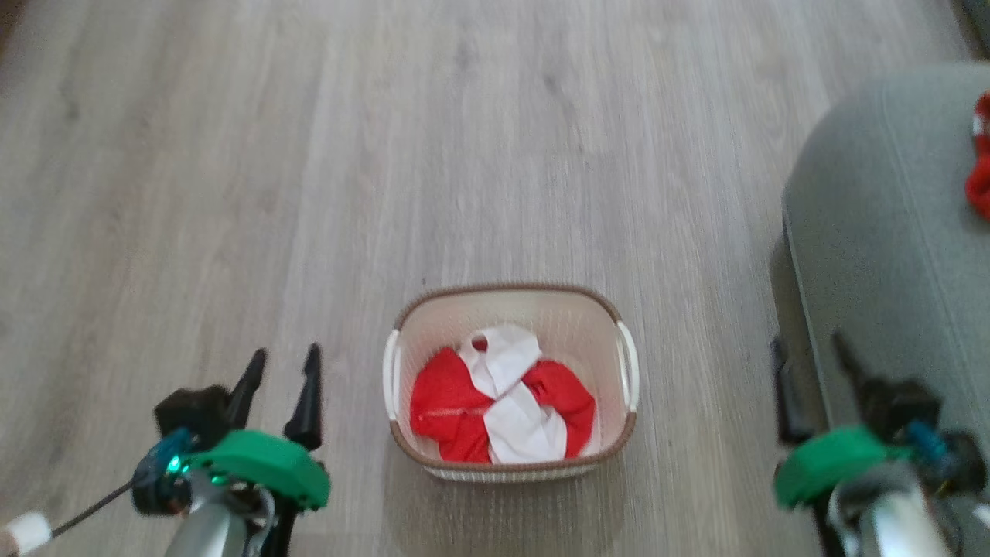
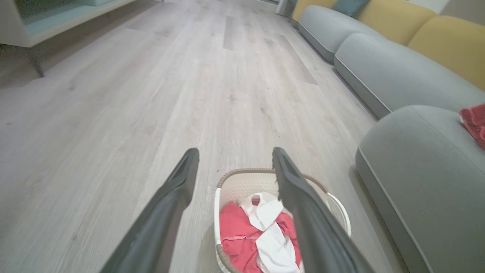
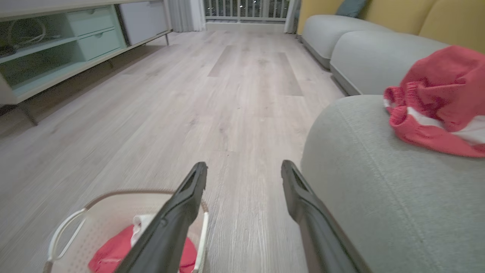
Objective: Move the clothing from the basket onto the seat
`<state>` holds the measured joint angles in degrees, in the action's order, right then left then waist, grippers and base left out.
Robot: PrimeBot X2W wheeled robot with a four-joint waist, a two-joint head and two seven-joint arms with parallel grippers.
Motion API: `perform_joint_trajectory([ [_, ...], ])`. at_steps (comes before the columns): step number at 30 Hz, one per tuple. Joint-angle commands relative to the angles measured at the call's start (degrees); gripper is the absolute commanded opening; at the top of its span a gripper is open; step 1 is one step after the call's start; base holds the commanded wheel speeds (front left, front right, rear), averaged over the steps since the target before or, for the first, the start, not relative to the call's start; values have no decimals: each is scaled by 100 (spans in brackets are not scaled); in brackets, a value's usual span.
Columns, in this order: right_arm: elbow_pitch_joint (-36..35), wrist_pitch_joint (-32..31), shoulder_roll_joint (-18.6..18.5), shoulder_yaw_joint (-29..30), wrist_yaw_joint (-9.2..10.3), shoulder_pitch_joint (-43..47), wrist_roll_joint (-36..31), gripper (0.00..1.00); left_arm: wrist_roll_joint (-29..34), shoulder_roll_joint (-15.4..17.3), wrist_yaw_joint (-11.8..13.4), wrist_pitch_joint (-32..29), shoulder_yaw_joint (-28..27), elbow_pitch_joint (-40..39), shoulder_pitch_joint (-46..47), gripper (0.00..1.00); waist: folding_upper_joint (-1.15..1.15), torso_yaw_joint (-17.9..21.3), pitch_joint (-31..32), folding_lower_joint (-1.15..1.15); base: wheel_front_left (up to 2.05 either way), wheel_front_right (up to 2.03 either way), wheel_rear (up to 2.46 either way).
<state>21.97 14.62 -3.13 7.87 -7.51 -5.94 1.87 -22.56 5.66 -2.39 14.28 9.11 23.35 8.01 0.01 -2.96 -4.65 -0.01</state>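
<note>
Head view: our left claw point(image 1: 286, 353) and right claw point(image 1: 808, 342) both gape empty above the floor point(image 1: 495, 155). Between them we see the basket point(image 1: 510, 288), the clothing point(image 1: 456, 410) bunched inside. The seat point(image 1: 889, 232) lies beside our right claw, carrying another red garment point(image 1: 981, 182).

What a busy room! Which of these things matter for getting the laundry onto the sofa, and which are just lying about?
In the job: clothing, in the basket; seat; left pincer and right pincer, both open, empty.
Just about: red garment lying on the seat; low cabinet; yellow cushions; wooden floor.
</note>
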Motion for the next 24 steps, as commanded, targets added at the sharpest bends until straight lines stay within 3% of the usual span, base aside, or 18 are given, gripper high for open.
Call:
perform_joint_trajectory([
  [1, -126, 38, 16, -279, 2, 188, -23, 100, 115, -22, -30, 71, -404, -128, -29, 100, -1, -230, 398, 1, 0, 0, 0],
  [8, -67, 38, 23, -900, 2, 309, 394, 100, 418, -151, -177, 72, -853, -116, -275, 100, -1, -163, 577, 1, 0, 0, 0],
  [24, -126, 38, 24, -931, 2, 305, 240, 100, 587, -276, -416, 72, -943, -121, -234, 100, -1, -28, 579, 1, 0, 0, 0],
])
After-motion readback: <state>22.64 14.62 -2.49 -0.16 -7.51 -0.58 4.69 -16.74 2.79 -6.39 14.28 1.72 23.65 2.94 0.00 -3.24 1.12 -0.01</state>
